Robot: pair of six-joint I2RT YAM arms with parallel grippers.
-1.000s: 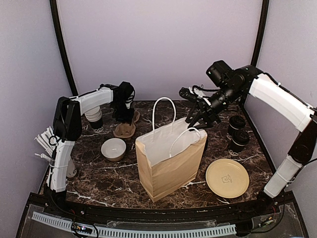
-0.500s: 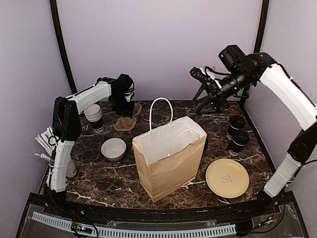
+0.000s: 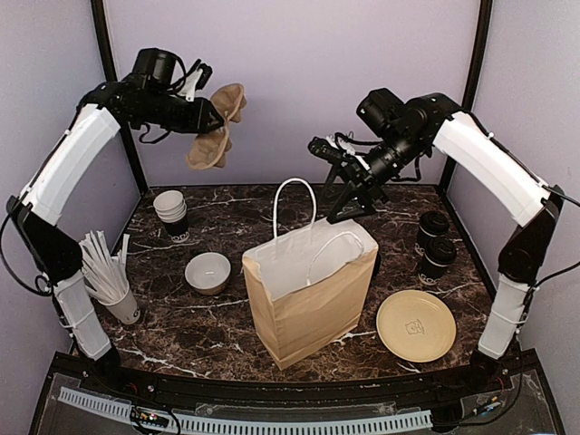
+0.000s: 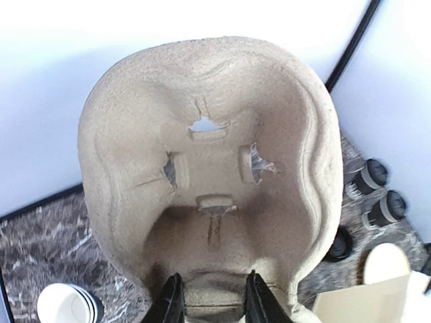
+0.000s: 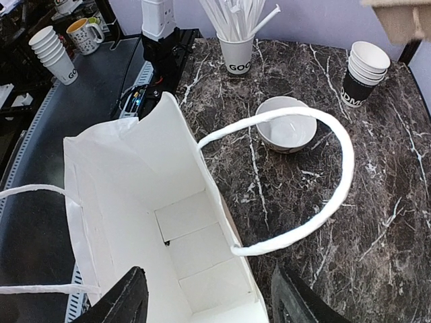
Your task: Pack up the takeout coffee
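Two lidded black takeout coffee cups (image 3: 433, 228) (image 3: 439, 256) stand side by side at the table's right, also showing in the left wrist view (image 4: 367, 176) (image 4: 387, 207). The brown paper bag (image 3: 308, 290) stands open mid-table, and its white inside (image 5: 135, 202) holds nothing. My right gripper (image 3: 349, 204) hovers open above the bag's back edge, its fingers (image 5: 121, 299) spread either side of that edge and touching nothing. My left gripper (image 3: 207, 116) is raised high at the back left, shut on a moulded pulp cup carrier (image 4: 209, 155) that hangs tilted (image 3: 217, 127).
A yellow plate (image 3: 415, 324) lies front right. A white bowl (image 3: 207, 271) sits left of the bag, a nested lidless cup stack (image 3: 171, 213) behind it. A cup of straws (image 3: 113, 290) stands at the left edge. The bag's white handles (image 3: 297, 195) stick up.
My left arm has lifted the pulp carrier off the table to high at the back left. My right gripper has opened wider and risen slightly at the back of the bag.
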